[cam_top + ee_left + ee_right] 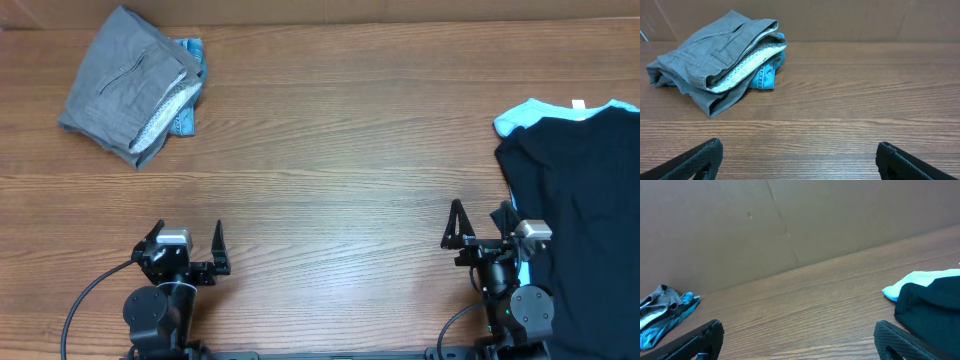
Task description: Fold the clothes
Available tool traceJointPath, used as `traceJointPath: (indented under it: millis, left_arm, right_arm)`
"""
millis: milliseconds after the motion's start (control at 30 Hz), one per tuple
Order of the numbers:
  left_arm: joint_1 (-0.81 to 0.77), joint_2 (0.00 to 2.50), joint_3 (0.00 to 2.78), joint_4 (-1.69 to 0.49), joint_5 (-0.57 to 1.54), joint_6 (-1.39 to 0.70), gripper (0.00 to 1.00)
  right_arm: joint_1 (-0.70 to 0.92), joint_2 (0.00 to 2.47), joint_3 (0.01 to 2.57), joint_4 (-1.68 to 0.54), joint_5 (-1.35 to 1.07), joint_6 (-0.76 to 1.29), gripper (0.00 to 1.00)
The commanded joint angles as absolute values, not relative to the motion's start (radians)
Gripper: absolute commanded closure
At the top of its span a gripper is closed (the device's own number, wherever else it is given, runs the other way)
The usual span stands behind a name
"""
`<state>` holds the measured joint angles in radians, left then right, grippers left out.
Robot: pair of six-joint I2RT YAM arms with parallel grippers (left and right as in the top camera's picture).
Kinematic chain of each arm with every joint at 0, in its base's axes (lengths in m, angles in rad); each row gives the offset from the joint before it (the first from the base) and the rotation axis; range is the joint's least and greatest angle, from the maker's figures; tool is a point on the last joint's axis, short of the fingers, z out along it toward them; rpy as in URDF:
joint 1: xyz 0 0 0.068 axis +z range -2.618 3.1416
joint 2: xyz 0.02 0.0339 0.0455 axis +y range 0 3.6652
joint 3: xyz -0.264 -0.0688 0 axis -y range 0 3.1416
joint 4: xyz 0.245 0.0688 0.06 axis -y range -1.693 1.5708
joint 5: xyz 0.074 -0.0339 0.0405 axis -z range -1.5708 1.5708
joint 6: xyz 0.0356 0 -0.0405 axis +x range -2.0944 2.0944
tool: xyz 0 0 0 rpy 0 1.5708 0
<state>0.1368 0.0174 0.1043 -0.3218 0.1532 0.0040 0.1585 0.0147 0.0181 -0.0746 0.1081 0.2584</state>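
While the left end effector (188, 238) and right end effector (477, 225) stand released, the black shirt (580, 200) lies spread just beside the right one, over a light-blue garment (520, 118); a folded grey pile (125, 85) rests well apart from that shirt.

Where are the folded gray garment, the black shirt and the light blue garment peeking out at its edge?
folded gray garment (120, 80), overhead view, middle of its top layer.
black shirt (585, 200), overhead view, centre of its body.
light blue garment (518, 118), overhead view, the corner showing beyond the black shirt's edge.
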Motion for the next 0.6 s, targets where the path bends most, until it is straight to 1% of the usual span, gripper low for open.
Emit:
traceJointPath:
  millis: [0,67,233,567]
  left_arm:
    - [0.129,0.004,0.098,-0.317,0.150,0.023,0.00]
    - [0.128,0.004,0.098,-0.317,0.150,0.023,0.00]
    - [0.128,0.004,0.098,-0.317,0.150,0.023,0.00]
    - [0.128,0.004,0.098,-0.317,0.150,0.023,0.00]
  right_arm:
    - [0.156,0.003,0.008,-0.068,0.107,0.262,0.00]
    - [0.157,0.003,0.008,-0.069,0.108,0.262,0.00]
    - [0.237,0.003,0.008,-0.069,0.111,0.262,0.00]
    - [0.243,0.003,0.008,-0.069,0.111,0.262,0.00]
